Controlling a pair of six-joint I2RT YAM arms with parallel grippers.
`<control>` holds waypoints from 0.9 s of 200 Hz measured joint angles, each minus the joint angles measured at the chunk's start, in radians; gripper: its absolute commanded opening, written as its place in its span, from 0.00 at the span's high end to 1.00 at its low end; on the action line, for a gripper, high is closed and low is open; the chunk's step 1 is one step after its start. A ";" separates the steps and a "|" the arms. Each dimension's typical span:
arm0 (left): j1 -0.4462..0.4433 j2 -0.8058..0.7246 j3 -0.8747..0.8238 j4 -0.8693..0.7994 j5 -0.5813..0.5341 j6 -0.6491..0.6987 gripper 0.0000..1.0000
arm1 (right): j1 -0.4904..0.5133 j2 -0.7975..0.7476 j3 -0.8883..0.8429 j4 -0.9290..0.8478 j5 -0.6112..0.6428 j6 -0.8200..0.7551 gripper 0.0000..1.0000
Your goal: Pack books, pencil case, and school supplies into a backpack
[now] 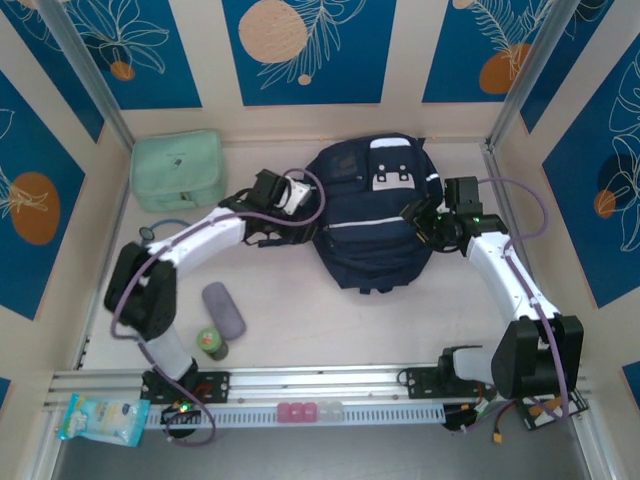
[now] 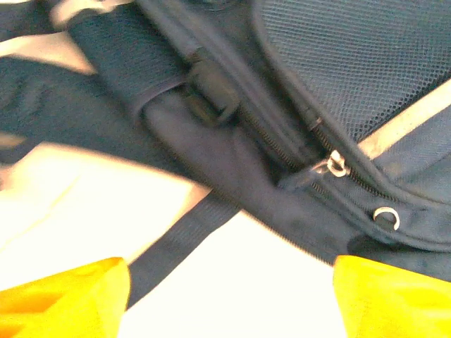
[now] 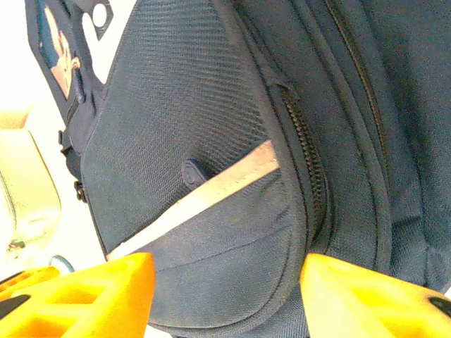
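Overhead, greyish-purple case [image 1: 223,310] beside green bottle [image 1: 210,343]; close-up, backpack [image 2: 211,148] zipper pull [image 2: 337,165].

The backpack [image 1: 375,215] lies at the centre rear of the table [image 1: 330,320]. The bag [image 1: 178,170] sits in the rear left corner. The case [image 1: 223,310] lies front left, with the bottle [image 1: 210,343] just before it. The left gripper [image 1: 300,197] is at the backpack's left side and the right gripper [image 1: 420,222] at its right side.

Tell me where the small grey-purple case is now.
In the top view the grey-purple case lies on the table at the near left, just beyond the green bottle and left of the backpack.
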 measured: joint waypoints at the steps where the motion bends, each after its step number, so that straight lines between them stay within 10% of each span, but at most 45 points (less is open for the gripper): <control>1: 0.001 -0.011 -0.005 0.000 -0.005 -0.003 0.17 | 0.000 0.000 0.002 -0.001 0.002 -0.002 0.39; 56: 0.023 -0.267 -0.152 0.003 -0.157 -0.167 0.00 | 0.028 -0.004 0.069 -0.018 0.101 -0.088 0.30; 99: 0.038 -0.333 -0.244 -0.070 -0.236 -0.332 0.00 | 0.096 -0.004 0.116 -0.048 0.213 -0.158 0.12; 180: 0.224 -0.455 -0.445 -0.376 -0.241 -0.628 0.00 | 0.241 0.111 0.239 -0.063 0.318 -0.221 0.08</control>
